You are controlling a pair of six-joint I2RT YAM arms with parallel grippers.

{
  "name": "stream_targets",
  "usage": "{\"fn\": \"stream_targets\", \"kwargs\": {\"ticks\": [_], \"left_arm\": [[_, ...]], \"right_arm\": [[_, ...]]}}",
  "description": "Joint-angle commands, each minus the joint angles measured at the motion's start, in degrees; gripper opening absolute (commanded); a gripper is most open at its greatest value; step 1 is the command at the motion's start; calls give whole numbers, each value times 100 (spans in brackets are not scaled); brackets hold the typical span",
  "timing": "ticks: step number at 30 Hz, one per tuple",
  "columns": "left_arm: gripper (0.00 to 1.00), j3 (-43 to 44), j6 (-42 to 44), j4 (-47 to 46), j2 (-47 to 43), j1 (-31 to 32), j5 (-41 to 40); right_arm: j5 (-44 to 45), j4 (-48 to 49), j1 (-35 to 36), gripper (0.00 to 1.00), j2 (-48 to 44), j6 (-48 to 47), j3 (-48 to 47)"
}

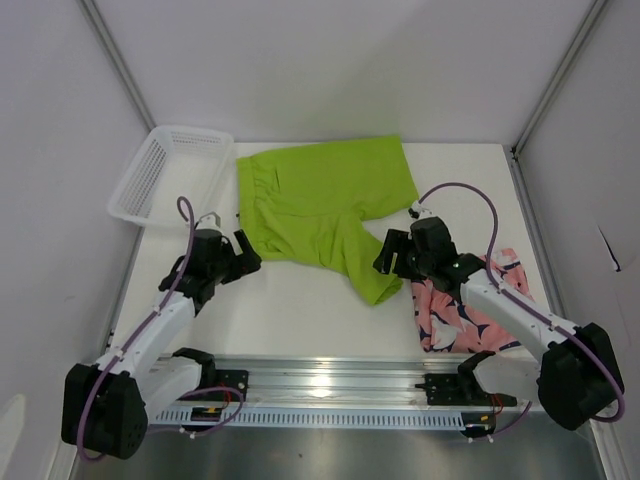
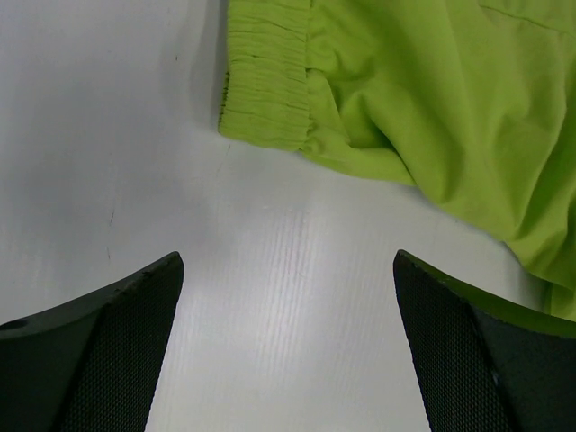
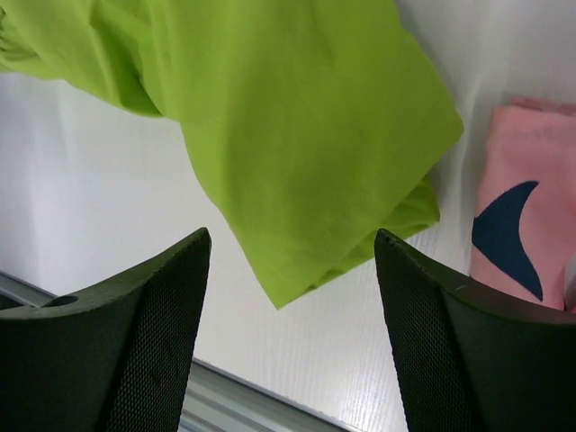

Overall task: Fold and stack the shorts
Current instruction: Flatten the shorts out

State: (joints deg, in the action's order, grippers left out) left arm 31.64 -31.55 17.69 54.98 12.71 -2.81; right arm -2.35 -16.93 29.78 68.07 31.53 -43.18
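The lime green shorts (image 1: pixel 322 205) lie spread flat in the middle of the table, waistband to the left, one leg reaching down to the front. The pink shorts with navy print (image 1: pixel 463 305) lie folded at the right, partly under the right arm. My left gripper (image 1: pixel 243 258) is open and empty just left of the green waistband corner (image 2: pixel 265 99). My right gripper (image 1: pixel 388 262) is open and empty above the tip of the green leg (image 3: pixel 310 162), with the pink shorts (image 3: pixel 522 229) to its right.
A white mesh basket (image 1: pixel 170 172) stands tilted at the back left corner. A metal rail (image 1: pixel 330 385) runs along the table's near edge. White walls enclose the table on three sides.
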Motion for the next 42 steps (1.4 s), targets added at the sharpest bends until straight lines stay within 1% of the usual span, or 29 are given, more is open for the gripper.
{"fn": "stream_targets", "kwargs": {"ticks": [1, 3, 7, 12, 13, 15, 20, 21, 22, 23, 24, 25, 31, 32, 35, 38, 42], "left_arm": [[99, -175, -193, -1012, 240, -155, -18], [98, -176, -229, -1284, 538, -164, 43], [96, -27, -264, -1488, 1136, -172, 35], [93, 44, -369, -1734, 1734, -269, 26], [92, 44, -395, -1960, 1883, -286, 43], [90, 44, -483, -2085, 2016, -330, 114], [87, 88, -580, -2358, 2420, -383, 79], [86, 106, -589, -2367, 2473, -401, 61], [86, 106, -606, -2384, 2508, -410, 44], [84, 114, -615, -2419, 2570, -427, 17], [83, 123, -615, -2446, 2596, -436, 0], [83, 132, -633, -2463, 2623, -453, -26], [80, 290, -668, -2569, 2930, -480, 17], [76, 325, -668, -2569, 2965, -480, 26], [72, 404, -677, -2604, 3053, -480, 70], [67, 440, -659, -2595, 3071, -480, 96], [66, 369, -642, -2683, 2966, -480, 79]], "right_arm": [[235, -205, 142, 75, -268, 64, 99], [418, -337, 142, 75, -321, 90, 151], [437, -224, 125, 73, -128, 187, 301], [305, 418, 46, 68, 311, 345, 372], [131, 497, 19, 67, 521, 389, 363], [86, 733, 2, 66, 733, 424, 293], [77, 1130, -77, 53, 1383, 574, 100], [77, 1156, -130, 46, 1428, 600, 47], [85, 1209, -183, 27, 1454, 635, 55], [94, 1323, -244, 17, 1428, 696, 64], [120, 1358, -375, 10, 1411, 732, 64], [138, 1394, -455, 0, 1384, 758, 55], [59, 1386, -991, 0, 1287, 732, -313], [24, 1403, -1044, 0, 1305, 715, -366], [-46, 1464, -1299, 0, 1375, 758, -542], [-55, 1508, -1527, 0, 1524, 758, -805], [6, 1578, -1765, 0, 1910, 662, -1235]]}}
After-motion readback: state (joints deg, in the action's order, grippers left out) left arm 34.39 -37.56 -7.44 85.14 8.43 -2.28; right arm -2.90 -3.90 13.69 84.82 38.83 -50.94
